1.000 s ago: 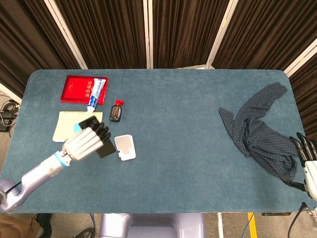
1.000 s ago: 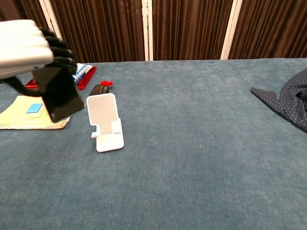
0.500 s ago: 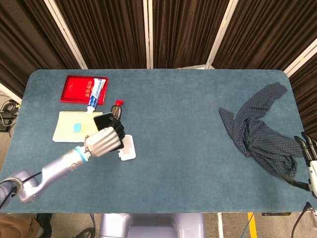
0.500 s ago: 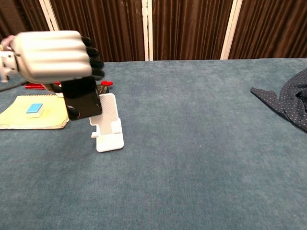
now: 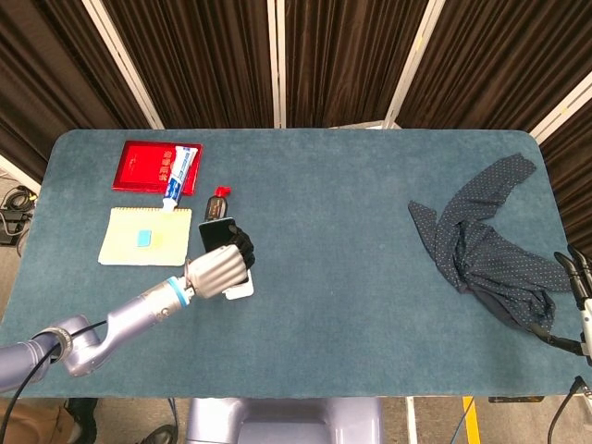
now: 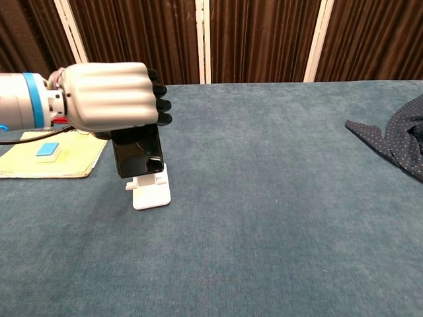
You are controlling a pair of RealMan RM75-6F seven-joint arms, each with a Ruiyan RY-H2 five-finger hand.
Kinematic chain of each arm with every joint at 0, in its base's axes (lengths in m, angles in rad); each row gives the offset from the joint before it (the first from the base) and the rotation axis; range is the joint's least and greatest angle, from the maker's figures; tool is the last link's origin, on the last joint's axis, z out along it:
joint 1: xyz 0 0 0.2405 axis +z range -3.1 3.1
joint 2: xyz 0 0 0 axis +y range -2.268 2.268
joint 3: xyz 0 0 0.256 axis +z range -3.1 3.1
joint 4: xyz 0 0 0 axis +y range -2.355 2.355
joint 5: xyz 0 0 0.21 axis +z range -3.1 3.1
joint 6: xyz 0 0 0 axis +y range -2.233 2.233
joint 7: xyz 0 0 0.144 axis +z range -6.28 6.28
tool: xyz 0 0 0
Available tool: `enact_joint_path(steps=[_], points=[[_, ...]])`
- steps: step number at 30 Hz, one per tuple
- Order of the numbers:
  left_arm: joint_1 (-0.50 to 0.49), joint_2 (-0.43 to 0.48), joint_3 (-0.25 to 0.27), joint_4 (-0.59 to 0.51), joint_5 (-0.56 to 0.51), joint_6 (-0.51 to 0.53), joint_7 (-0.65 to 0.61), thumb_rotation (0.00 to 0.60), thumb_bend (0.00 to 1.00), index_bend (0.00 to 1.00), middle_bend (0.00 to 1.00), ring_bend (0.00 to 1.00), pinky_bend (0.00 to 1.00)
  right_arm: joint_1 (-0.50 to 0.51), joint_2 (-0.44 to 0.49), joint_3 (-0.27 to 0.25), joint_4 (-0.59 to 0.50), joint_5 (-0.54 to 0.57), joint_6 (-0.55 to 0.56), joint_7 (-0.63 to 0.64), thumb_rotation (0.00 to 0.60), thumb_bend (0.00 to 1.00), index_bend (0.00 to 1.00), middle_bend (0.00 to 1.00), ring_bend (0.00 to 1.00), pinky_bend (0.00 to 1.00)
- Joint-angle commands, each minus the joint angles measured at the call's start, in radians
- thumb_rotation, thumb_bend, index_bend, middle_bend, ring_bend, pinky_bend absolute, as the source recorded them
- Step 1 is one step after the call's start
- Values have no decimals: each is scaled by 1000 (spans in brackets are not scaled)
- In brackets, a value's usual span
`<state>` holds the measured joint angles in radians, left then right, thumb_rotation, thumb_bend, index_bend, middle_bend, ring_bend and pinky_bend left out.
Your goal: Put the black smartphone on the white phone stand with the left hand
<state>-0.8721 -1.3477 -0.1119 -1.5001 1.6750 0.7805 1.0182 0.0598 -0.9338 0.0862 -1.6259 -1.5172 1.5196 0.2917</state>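
Smartphone, shifted stand-ward, under left hand

The black smartphone had a glossy, smooth finish. The white phone stand looked like matt plastic. The left hand had a smooth pale shell. Teal matt cloth covered the table; the dark dotted cloth lay creased.
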Motion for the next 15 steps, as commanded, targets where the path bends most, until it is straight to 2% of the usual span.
enact_joint_path(steps=[1,15], points=[[-8,-12,0,-3,-13,-10,20,600,0,525,427,406,341,0,1,1,1,1,0,4,600,0,0,0,0,0],[-18,-27,20,6,-41,-22,82,600,0,522,420,406,337,-1,3,1,5,2,-1,15,600,0,0,0,0,0]])
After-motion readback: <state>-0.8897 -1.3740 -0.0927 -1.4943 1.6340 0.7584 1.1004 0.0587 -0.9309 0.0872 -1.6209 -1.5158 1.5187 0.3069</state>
